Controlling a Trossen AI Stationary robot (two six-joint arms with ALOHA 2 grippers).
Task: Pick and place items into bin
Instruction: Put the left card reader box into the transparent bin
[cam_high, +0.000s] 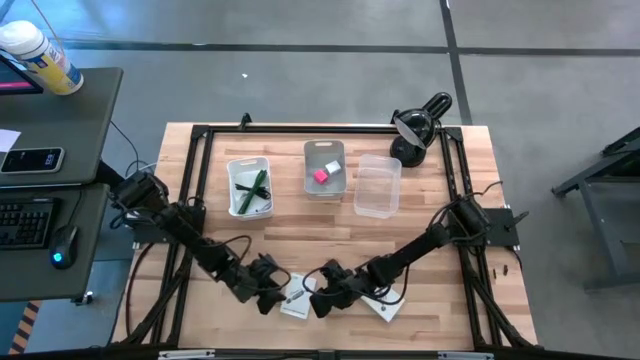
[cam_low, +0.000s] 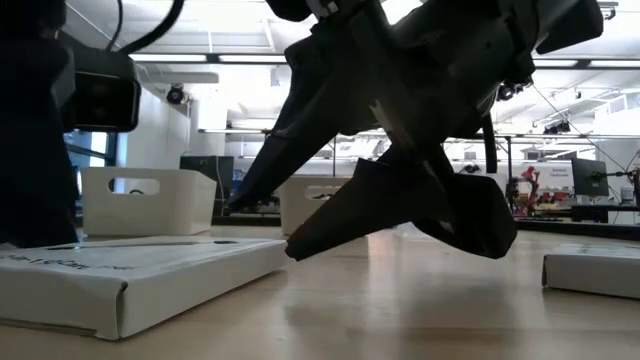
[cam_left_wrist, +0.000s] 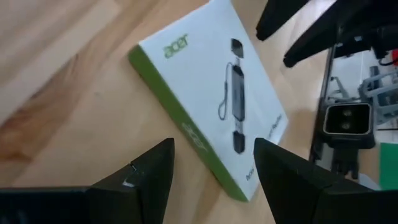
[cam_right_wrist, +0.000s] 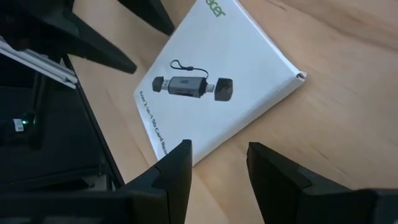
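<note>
While both arms reach low over the near edge of the table (cam_high: 455, 215), the left gripper (cam_high: 268, 291) and the right gripper (cam_high: 322, 299) face each other across a white box (cam_high: 296, 300) that lies flat on the wood between them. In each wrist view the fingers stand apart with nothing between them, so both jaws are open, and the box (cam_left_wrist: 214, 93) (cam_right_wrist: 214, 81), printed with a card reader and edged in green, lies just ahead of the fingertips. A second white box (cam_high: 385, 305) lies just beside the right gripper on its outer side. At the far side stand three bins: a white bin (cam_high: 232, 170) holding a green pen (cam_high: 258, 183), a grey bin (cam_high: 310, 152) holding a pink block (cam_high: 321, 176) and a white cube (cam_high: 334, 168), and a clear bin (cam_high: 378, 187). A black desk lamp (cam_high: 418, 128) stands at the far right corner.
</note>
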